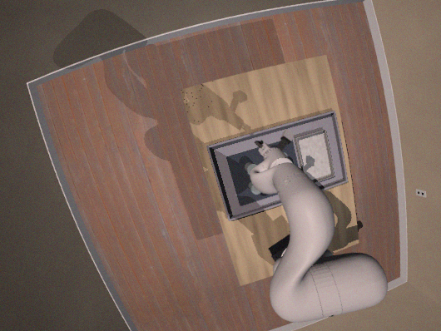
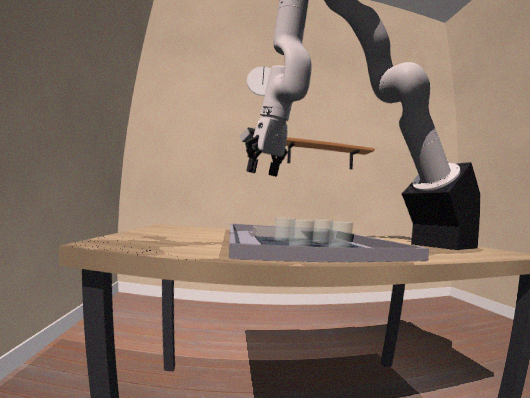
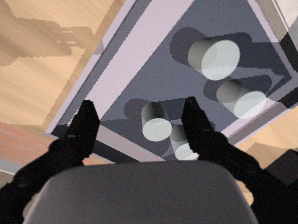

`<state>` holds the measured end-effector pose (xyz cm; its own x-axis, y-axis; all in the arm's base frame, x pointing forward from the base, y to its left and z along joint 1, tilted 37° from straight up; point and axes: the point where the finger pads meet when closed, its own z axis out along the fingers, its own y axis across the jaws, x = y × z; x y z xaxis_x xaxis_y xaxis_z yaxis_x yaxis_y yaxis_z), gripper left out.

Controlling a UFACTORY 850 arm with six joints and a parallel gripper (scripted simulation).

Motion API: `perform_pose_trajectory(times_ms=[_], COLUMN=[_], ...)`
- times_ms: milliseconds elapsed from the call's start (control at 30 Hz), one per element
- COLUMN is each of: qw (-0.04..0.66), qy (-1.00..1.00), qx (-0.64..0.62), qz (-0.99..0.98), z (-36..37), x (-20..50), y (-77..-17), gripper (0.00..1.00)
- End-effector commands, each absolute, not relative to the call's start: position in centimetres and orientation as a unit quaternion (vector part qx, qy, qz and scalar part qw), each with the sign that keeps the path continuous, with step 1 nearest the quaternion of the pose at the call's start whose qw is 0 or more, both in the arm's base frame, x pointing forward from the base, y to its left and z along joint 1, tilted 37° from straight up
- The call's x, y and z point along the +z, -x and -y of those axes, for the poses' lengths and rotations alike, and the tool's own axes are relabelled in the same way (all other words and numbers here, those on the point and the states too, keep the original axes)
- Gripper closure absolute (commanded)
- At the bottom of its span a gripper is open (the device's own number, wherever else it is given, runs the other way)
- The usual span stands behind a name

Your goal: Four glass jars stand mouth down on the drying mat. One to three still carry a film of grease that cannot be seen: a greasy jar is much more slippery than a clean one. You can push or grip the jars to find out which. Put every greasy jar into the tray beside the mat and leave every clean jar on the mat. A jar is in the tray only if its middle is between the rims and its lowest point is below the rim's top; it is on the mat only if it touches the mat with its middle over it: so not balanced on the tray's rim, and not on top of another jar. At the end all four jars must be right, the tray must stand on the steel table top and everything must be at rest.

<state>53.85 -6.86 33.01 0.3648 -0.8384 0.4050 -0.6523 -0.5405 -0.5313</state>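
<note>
Four pale glass jars stand mouth down on the dark drying mat. In the wrist view one jar is at upper right, another jar below it, a third jar near the middle, and a fourth jar partly behind the right finger. They show in a row in the exterior view. In the top view the arm hides part of the group. The tray lies beside the mat with a whitish floor and no jar visible in it. My gripper is open and empty, high above the mat.
The grey steel top has a raised rim and stands on a wooden table. The arm's black base is at the table's right in the exterior view. A wooden shelf is on the wall behind.
</note>
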Motion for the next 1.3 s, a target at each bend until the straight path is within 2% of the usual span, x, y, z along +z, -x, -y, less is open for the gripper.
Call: perform_pose_trajectory(times_ms=[0,633,667,900,933,1233,1267], qw=[0.134,0.118,0.106,0.106,0.095,0.095,0.088], qy=[0.849,0.876,0.9,0.9,0.919,0.919,0.935], qx=[-0.329,-0.333,-0.332,-0.332,-0.328,-0.328,-0.319], qz=[-0.392,-0.327,-0.26,-0.26,-0.195,-0.195,-0.125], z=[6.8,6.7,6.6,6.6,6.5,6.5,6.5], x=[31.8,30.6,29.3,29.3,28.1,28.1,26.9], y=[-51.3,-48.8,-46.3,-46.3,-43.9,-43.9,-41.5], gripper=[0.0,0.0,0.0,0.0,0.0,0.0,0.0])
